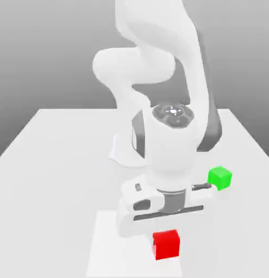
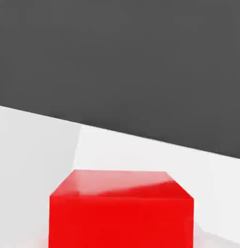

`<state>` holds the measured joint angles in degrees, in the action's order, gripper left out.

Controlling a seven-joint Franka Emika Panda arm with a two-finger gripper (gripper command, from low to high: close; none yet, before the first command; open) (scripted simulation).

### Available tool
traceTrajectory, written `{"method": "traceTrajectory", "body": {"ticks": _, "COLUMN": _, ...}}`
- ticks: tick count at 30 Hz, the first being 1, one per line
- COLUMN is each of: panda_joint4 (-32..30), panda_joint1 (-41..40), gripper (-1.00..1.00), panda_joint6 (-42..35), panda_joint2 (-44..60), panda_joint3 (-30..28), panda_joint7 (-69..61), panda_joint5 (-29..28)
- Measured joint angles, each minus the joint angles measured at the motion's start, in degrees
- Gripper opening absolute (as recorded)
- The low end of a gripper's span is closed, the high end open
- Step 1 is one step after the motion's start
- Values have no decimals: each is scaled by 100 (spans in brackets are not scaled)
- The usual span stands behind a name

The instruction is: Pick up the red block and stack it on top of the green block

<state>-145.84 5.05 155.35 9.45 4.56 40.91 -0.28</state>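
Beneath the robot's hand in the exterior view sits the red block (image 1: 167,245), and the gripper (image 1: 166,245) is down around it, its two fingers drawn together on the cube's sides. Under and beside the red block lies a pale mat (image 1: 110,252) on the white table (image 1: 55,163). The green block (image 1: 219,178) rests on the table well apart from the red block, farther back towards the arm's base and off to the exterior view's right, with nothing on top of it. Whether the red block has any air under it, I cannot tell from this angle.

From the hand view, the red block shows its top and one side close up, with the dark background beyond the table's edge behind it. Faint pinkish patches beside the cube fit with fingers pressed there, so I take the gripper to be clamped on the red block, only as wide as the cube allows.

The step in hand looks to be the grasp, with the stacking yet to do. Next should come a straight lift, high enough to clear the green block's top, then a move across to it, careful centring, a gentle lowering and release.
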Motion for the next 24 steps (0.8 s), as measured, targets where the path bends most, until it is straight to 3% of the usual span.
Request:
{"method": "traceTrajectory", "body": {"ticks": 7, "panda_joint4": -793, "panda_joint1": 1381, "gripper": -100, "panda_joint6": -264, "panda_joint2": -1127, "panda_joint3": 791, "panda_joint7": -477, "panda_joint5": 1095}}
{"method": "traceTrajectory", "body": {"ticks": 13, "panda_joint4": -1523, "panda_joint1": 2252, "gripper": -100, "panda_joint6": -378, "panda_joint2": -1999, "panda_joint3": 1289, "panda_joint7": -588, "panda_joint5": 1628}}
{"method": "traceTrajectory", "body": {"ticks": 20, "panda_joint4": -2406, "panda_joint1": 3213, "gripper": -100, "panda_joint6": -357, "panda_joint2": -2825, "panda_joint3": 2024, "panda_joint7": -463, "panda_joint5": 1839}}
{"method": "traceTrajectory", "body": {"ticks": 24, "panda_joint4": -2493, "panda_joint1": 2981, "gripper": -100, "panda_joint6": 16, "panda_joint2": -2504, "panda_joint3": 2320, "panda_joint7": -165, "panda_joint5": 1437}}
